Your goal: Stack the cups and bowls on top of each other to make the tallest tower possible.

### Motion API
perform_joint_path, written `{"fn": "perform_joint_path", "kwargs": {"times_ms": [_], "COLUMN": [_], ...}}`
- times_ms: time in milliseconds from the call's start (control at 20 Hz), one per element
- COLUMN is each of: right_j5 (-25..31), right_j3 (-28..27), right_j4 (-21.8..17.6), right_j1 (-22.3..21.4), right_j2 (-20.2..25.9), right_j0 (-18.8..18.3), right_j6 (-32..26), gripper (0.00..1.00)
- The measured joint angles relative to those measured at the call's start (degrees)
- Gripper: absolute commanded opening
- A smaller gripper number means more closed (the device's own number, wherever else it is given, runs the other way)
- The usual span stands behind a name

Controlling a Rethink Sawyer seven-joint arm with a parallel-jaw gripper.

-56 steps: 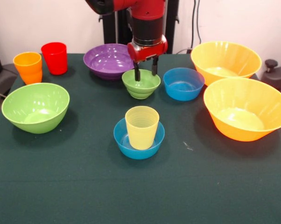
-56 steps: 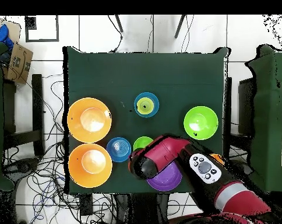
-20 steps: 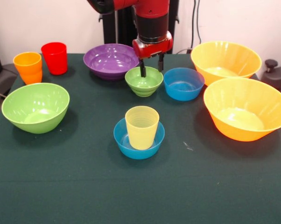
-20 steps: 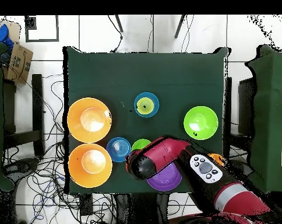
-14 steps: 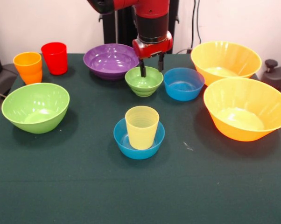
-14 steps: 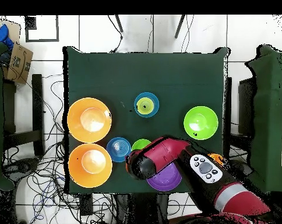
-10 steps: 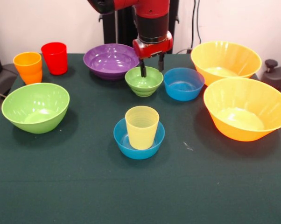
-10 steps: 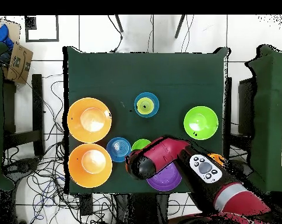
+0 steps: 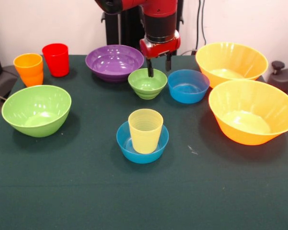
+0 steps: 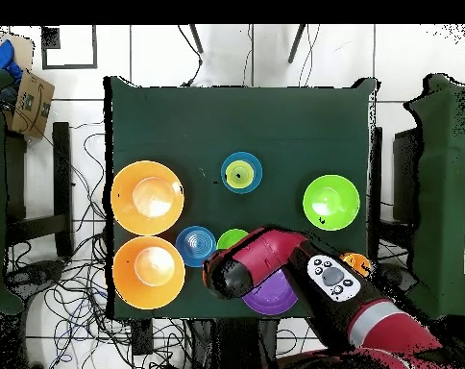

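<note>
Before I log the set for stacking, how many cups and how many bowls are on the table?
Cups: 3, namely yellow, orange, red.
Bowls: 7, namely two orange, large green, purple, small green, two blue.
Total: 10.

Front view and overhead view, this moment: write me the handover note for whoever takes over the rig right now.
End effector: open, holding nothing, one finger over the small green bowl, the other just outside its rim.
Done: yellow cup stands upright in a small blue bowl at mid table.
Loose on the table: second small blue bowl, purple bowl, large green bowl, two orange bowls, orange cup, red cup.
Left: stack all of these.
</note>
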Motion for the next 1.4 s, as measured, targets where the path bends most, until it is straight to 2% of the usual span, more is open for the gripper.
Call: {"fn": "perform_joint_path", "kwargs": {"times_ms": [400,800,1200,1400], "right_j5": [0.00,-0.06,-3.66,-7.67], "right_j3": [0.61,0.79,0.78,0.78], "right_j4": [0.05,-0.96,-4.45,-6.26], "right_j1": [1.47,1.58,1.58,1.57], "right_j2": [-0.16,-2.11,-4.72,-6.92], "right_j0": [0.29,2.19,4.68,6.62], "right_j6": [0.00,0.00,0.00,0.00], "gripper": [1.00,1.00,1.00,1.00]}}
